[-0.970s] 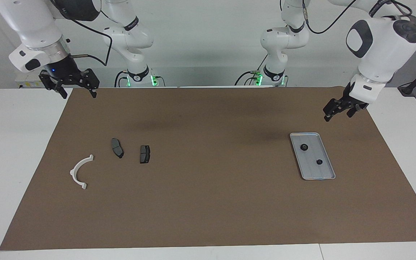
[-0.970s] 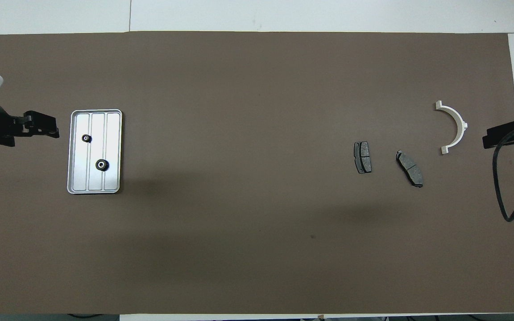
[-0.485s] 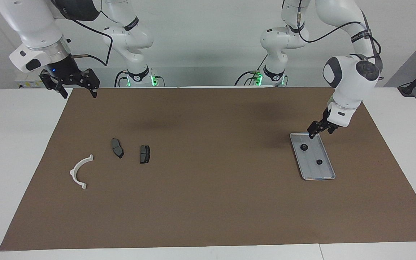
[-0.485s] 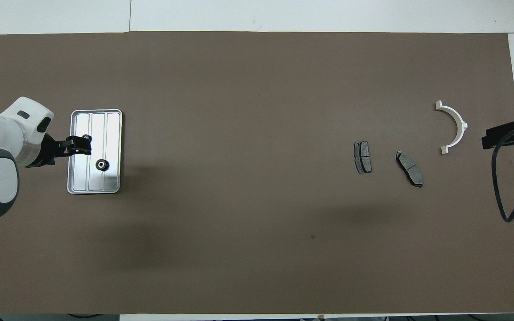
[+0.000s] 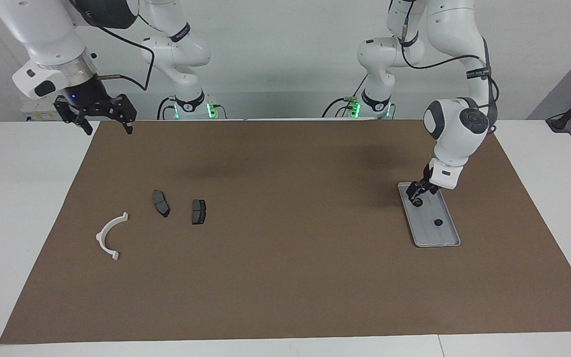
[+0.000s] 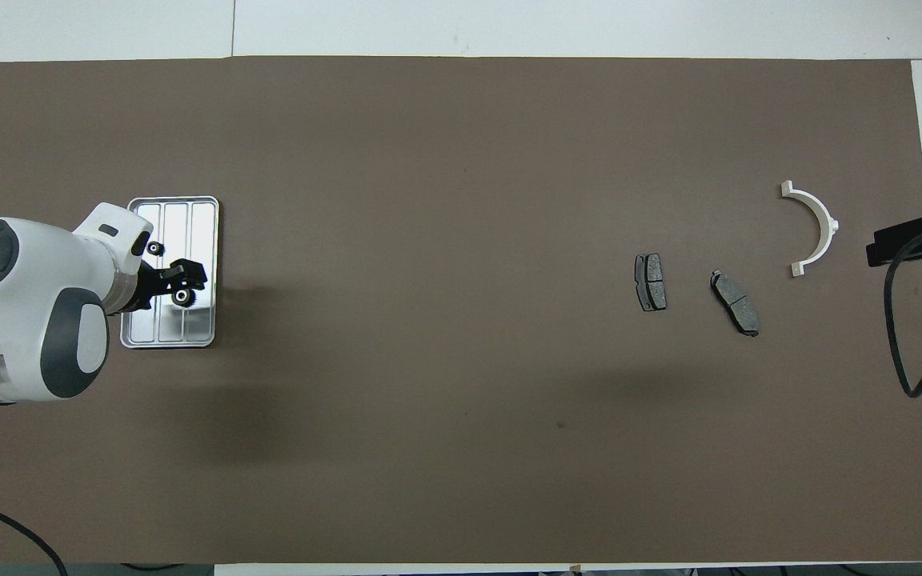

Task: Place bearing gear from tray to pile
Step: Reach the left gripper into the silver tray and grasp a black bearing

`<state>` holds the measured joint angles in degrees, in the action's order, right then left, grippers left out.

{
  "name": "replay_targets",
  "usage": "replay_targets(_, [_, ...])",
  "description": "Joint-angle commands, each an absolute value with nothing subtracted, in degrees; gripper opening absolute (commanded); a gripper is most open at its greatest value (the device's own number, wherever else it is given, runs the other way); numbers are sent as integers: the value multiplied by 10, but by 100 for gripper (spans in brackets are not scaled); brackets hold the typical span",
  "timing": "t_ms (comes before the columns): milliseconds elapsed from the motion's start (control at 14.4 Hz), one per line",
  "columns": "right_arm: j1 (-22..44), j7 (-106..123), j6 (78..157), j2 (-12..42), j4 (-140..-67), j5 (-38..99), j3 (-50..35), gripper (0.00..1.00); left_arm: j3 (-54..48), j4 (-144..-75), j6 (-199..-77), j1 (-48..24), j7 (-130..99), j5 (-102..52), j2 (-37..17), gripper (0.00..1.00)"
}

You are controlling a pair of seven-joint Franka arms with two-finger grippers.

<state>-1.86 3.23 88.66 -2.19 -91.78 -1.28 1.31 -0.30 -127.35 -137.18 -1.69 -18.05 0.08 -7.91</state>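
The silver-grey tray (image 5: 445, 237) (image 6: 171, 328) lies toward the left arm's end of the table with two small black bearing gears in it. My left gripper (image 5: 416, 193) (image 6: 182, 282) is low over the gear nearer to the robots (image 5: 418, 202) (image 6: 182, 297), open, fingers either side of it. The gear still rests on the tray. The other gear (image 5: 437, 222) (image 6: 155, 248) lies farther along the tray. The pile is toward the right arm's end: two dark brake pads (image 5: 161, 203) (image 5: 198, 211) and a white half-ring bracket (image 5: 111, 234) (image 6: 813, 228). My right gripper (image 5: 108, 130) (image 6: 879, 246) waits open, raised over the mat's edge.
A brown mat (image 5: 285, 277) covers most of the white table (image 5: 23, 208). The brake pads (image 6: 651, 282) (image 6: 735, 302) lie a little apart from each other. A black cable (image 6: 905, 336) hangs by the right gripper.
My left arm has swung in from beside the tray and come down over the gear nearer to the robots, its fingers narrowing a little. The right arm has not moved.
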Motion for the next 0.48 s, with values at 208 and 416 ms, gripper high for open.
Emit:
replay_targets(208, [-25,6,875,-33,-927,-10,8,100,4,-1270,-1411,-19,-165,10,-113,85])
replay_targets(416, [-22,5,875,-39,-936,-10,8,100,4,-1272,-1411,-16,-150,11,-113,65])
